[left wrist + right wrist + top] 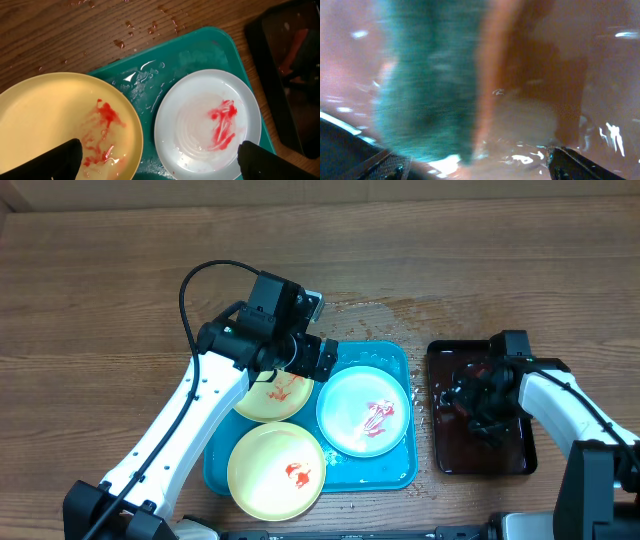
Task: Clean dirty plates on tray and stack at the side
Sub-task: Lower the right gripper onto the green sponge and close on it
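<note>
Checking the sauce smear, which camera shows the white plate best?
Left wrist: the white plate sits close up, red smear clear. Overhead shows it whole but small on the tray. Right wrist misses it.

Right wrist view: a blurred teal and orange shape (430,85) (identity unclear). Overhead, the left arm (190,410) hides part of one yellow plate (280,402).

- Large tray (392,360): plain turquoise-blue, as I read it.
- Front plate (262,480) and rear plate (262,405): pale yellow, each with red smears.
- Third plate (345,415): pale blue-white with a red streak near the centre.
- Smaller tray (480,458): dark brown-red with a black rim.
- Table (100,300): brown wood grain.
- Blurred thing (425,85) in my right wrist view: teal-green beside orange.
</note>
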